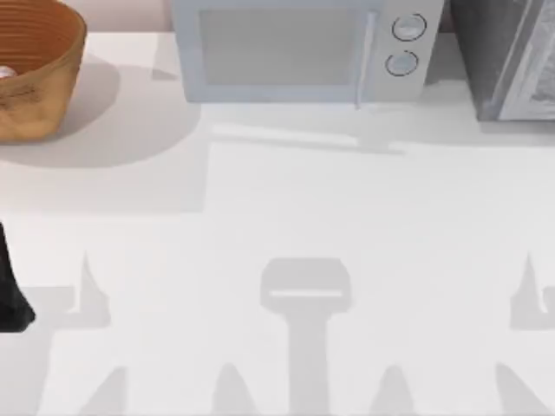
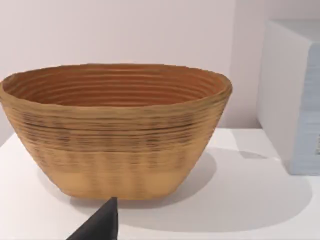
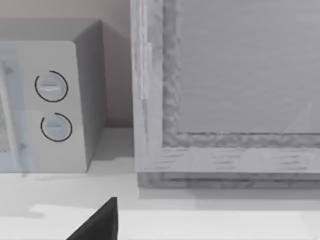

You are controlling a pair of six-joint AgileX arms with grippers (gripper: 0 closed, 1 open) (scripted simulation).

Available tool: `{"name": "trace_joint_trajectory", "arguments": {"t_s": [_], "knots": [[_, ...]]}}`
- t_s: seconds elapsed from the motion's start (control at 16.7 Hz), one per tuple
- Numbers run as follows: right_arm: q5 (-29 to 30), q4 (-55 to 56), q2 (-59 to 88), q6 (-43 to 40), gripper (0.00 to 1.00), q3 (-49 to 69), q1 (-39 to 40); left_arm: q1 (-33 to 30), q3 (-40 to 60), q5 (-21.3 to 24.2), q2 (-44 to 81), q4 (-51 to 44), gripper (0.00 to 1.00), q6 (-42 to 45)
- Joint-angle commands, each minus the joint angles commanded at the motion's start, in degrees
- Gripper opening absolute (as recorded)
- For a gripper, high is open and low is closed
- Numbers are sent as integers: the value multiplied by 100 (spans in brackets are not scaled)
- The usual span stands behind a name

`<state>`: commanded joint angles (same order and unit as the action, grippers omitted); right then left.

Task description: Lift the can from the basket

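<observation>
Sitting at the top view's far left corner of the table [image 1: 286,199], the basket [image 1: 39,74] holds the can [image 1: 5,73] — beside a microwave [image 1: 303,52]. Left wrist view: basket upright, one dark gripper fingertip [image 2: 102,222] before it — gripper opening unclear.

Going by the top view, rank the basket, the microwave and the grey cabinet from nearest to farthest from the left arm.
The left arm sits at the table's left edge.
1. Basket, back left corner.
2. Microwave, back middle.
3. Grey cabinet, back right corner.
</observation>
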<state>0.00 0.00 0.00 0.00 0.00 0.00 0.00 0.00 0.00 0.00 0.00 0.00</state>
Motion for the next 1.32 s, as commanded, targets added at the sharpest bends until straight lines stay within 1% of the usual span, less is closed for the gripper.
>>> {"name": "trace_joint_trajectory", "arguments": {"t_s": [0.18, 0.3, 0.42, 0.54, 0.84, 1.32], "knots": [[0, 0, 0, 0, 100, 0, 0, 4, 51, 2, 49, -18, 100, -3], [0, 0, 0, 0, 100, 0, 0, 21, 315, 15, 303, -112, 100, -18], [0, 0, 0, 0, 100, 0, 0, 43, 847, 48, 820, -303, 100, -37], [0, 0, 0, 0, 100, 0, 0, 67, 1589, 96, 1545, -577, 100, -54], [0, 0, 0, 0, 100, 0, 0, 151, 4173, 261, 4228, -1662, 100, -50], [0, 0, 0, 0, 100, 0, 0, 397, 8781, 515, 9686, -3922, 100, 117]]}}
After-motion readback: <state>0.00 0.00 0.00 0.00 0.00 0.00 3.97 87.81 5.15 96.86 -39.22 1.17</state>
